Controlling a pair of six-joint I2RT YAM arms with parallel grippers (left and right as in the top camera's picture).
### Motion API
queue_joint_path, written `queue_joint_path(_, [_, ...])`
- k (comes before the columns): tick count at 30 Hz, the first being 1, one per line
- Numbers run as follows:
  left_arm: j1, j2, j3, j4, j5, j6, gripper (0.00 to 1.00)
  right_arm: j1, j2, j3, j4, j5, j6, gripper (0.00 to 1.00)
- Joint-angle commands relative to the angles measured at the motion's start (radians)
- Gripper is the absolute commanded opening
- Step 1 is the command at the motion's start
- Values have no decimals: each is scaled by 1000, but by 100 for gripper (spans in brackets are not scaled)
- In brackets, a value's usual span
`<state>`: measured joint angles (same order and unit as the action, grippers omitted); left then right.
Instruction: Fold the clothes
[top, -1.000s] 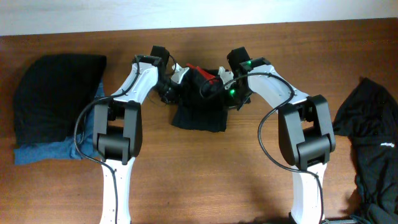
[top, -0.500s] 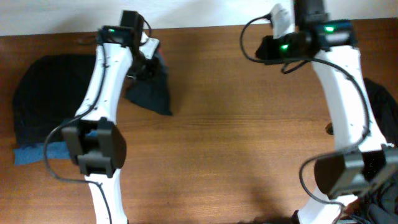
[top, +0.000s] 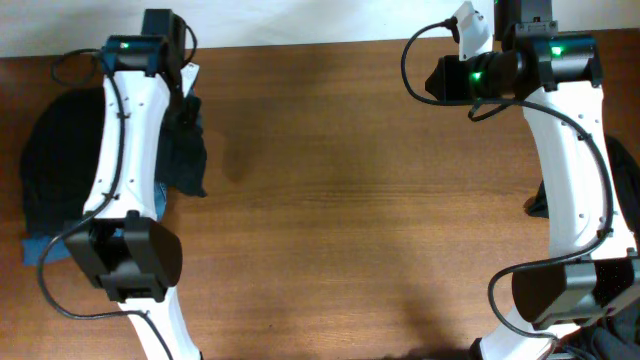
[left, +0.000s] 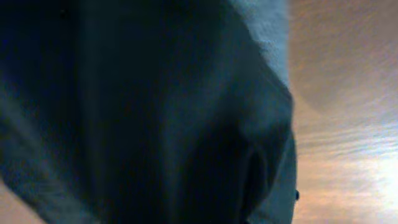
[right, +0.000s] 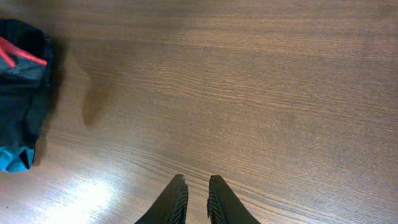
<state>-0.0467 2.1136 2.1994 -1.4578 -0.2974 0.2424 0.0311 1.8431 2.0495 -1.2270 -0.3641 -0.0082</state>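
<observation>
My left gripper (top: 188, 90) is at the back left of the table, shut on a black piece of the clothes (top: 186, 158) that hangs from it beside the left pile. In the left wrist view this dark cloth (left: 155, 112) fills almost the whole picture and hides the fingers. A black garment with coral-red edging (right: 22, 74) shows at the left edge of the right wrist view. My right gripper (right: 197, 182) is up over bare wood. Its fingers stand a narrow slit apart with nothing between them.
A heap of black clothes (top: 60, 165) lies at the far left on a blue cloth (top: 40, 247). More black clothes (top: 630, 185) lie at the right edge, partly behind the right arm (top: 565, 140). Brown wooden tabletop (top: 350, 220) runs between the arms.
Both grippers were together on the garment at the middle back. The left one has carried it left to the pile, and the right one has come off it and drawn back to the right.
</observation>
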Motion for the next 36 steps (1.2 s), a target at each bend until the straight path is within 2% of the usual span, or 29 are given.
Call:
queue_joint_path(1, [27,-68,18,-2,-44,137,0,-5,-18,5,-3,6,-19,18])
queue_joint_path(5, [52,-75,18,2,-57,202,0,-5,-18,5,-5,6,-21,18])
queue_joint_path(13, [167,-76,18,28,-54,217,0,-5,-18,5,-11,6,-21,18])
queue_joint_path(17, [259,-76,18,60,29,217,0,-5,-18,5,-15,6,-21,18])
queue_joint_path(23, [426,-76,14,58,257,216,0,-5,-18,5,-16,5,-20,18])
queue_joint_path(28, [545,-71,13,37,376,216,1,-5,-18,5,-16,5,-20,18])
queue_joint_path(36, [618,-67,12,31,426,215,1,-5,-18,5,-16,5,-20,18])
